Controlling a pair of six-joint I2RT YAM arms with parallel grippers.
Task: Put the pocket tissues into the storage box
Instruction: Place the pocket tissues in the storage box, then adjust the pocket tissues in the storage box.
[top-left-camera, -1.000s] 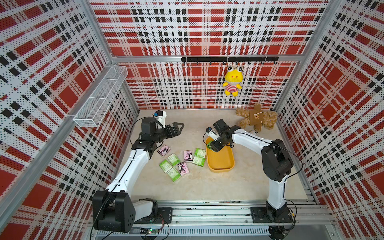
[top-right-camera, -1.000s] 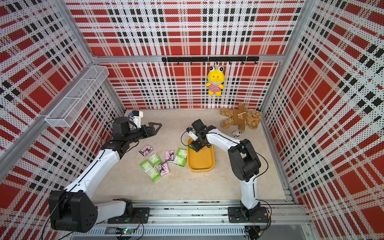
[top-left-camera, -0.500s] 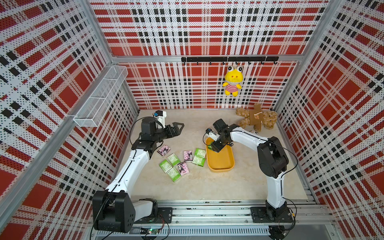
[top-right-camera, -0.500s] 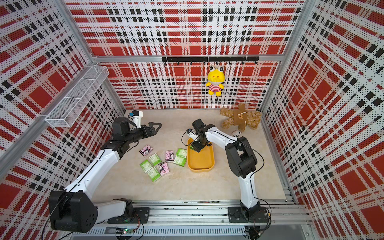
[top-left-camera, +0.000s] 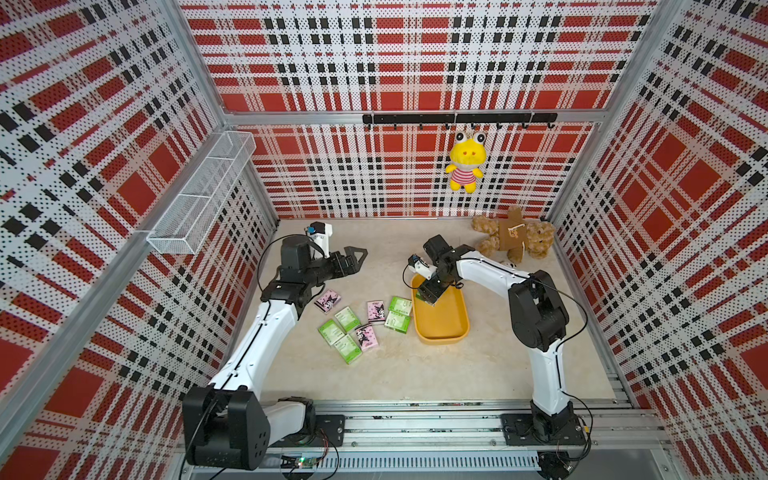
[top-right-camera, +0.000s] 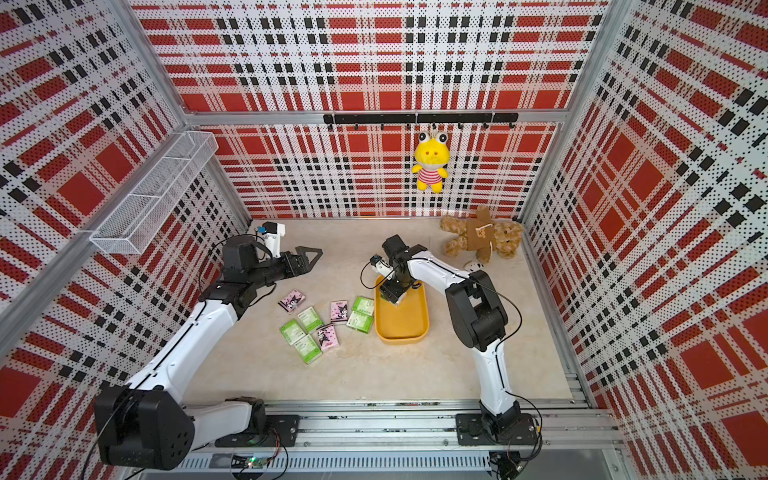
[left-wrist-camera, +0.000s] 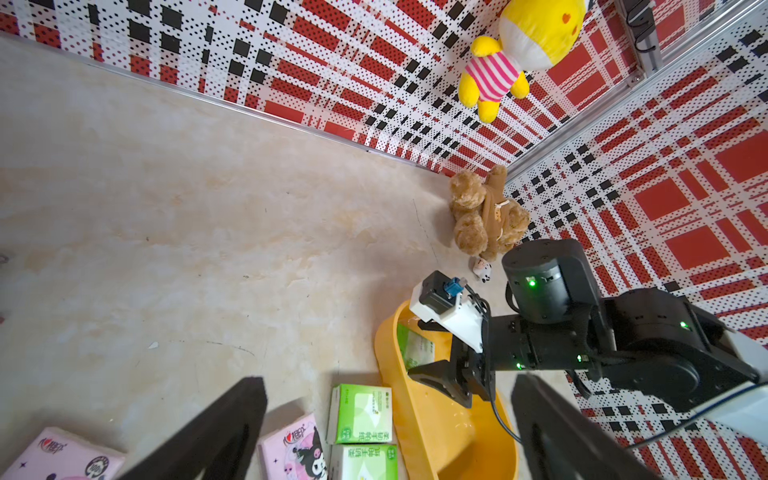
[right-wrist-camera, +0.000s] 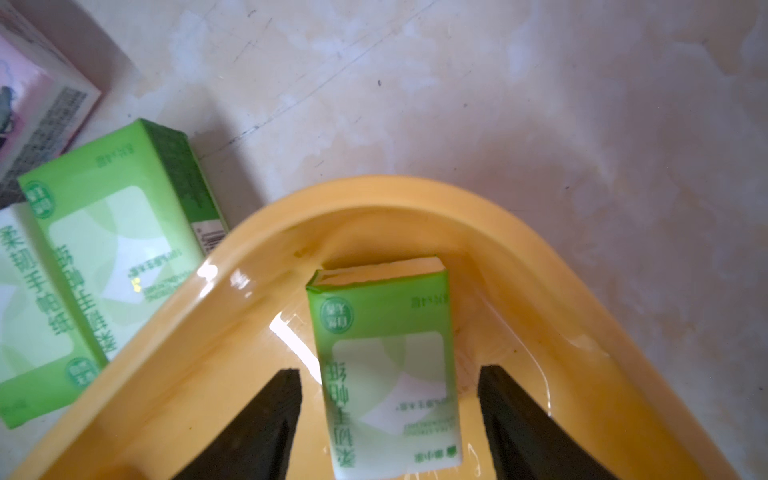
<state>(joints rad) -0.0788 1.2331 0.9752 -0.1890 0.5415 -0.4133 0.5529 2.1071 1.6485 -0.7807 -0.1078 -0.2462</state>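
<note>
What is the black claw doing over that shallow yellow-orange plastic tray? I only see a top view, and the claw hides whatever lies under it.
Observer: The right wrist view shows a green-and-white pocket tissue pack inside the yellow-orange plastic tray, near its rounded end.
Visitor: Is the claw squeezing it?
Observer: No. The right gripper is open. Each black finger stands clear of the pack, with tray showing in between.
Visitor: Any writing on it?
Observer: Green characters on a pale panel, and a round logo at one corner.
</note>
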